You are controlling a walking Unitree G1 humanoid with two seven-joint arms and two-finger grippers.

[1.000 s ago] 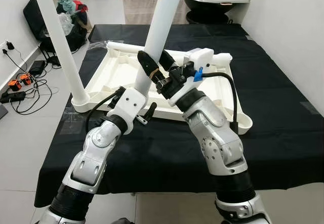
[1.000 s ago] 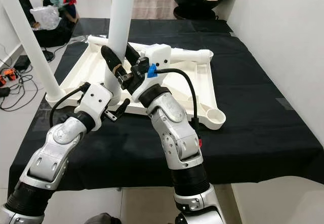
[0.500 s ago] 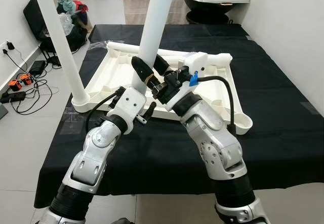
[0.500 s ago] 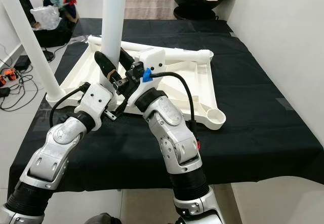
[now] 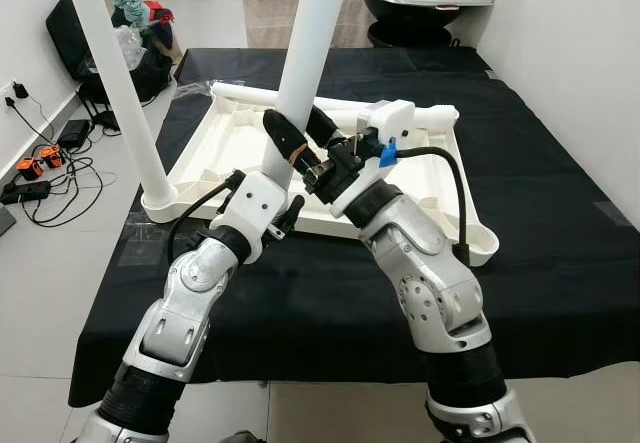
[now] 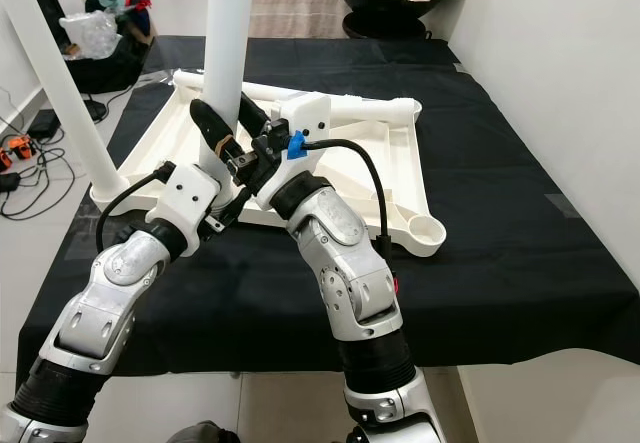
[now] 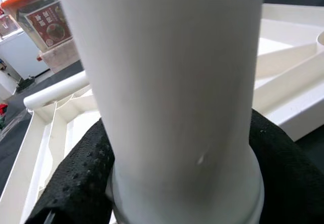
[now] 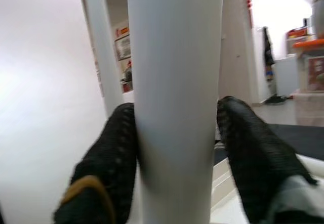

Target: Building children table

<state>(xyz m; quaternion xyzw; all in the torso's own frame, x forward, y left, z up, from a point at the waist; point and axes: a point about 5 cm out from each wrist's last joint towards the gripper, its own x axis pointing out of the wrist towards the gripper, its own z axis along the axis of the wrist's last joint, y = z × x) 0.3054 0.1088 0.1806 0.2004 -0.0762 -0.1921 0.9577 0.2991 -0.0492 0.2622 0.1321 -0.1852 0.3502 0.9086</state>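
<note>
Table leg [image 5: 312, 38] top cut off, both tools [image 5: 300, 138] clamping base

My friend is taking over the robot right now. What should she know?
Left gripper: shut on the near table leg, low at its base.
Right gripper: shut on the same leg, a little higher.
The white tabletop lies upside down on the black cloth.
Done: corner leg stands in its socket.
Left: seat this leg; another leg lies along the far edge; the near right socket is empty.
</note>
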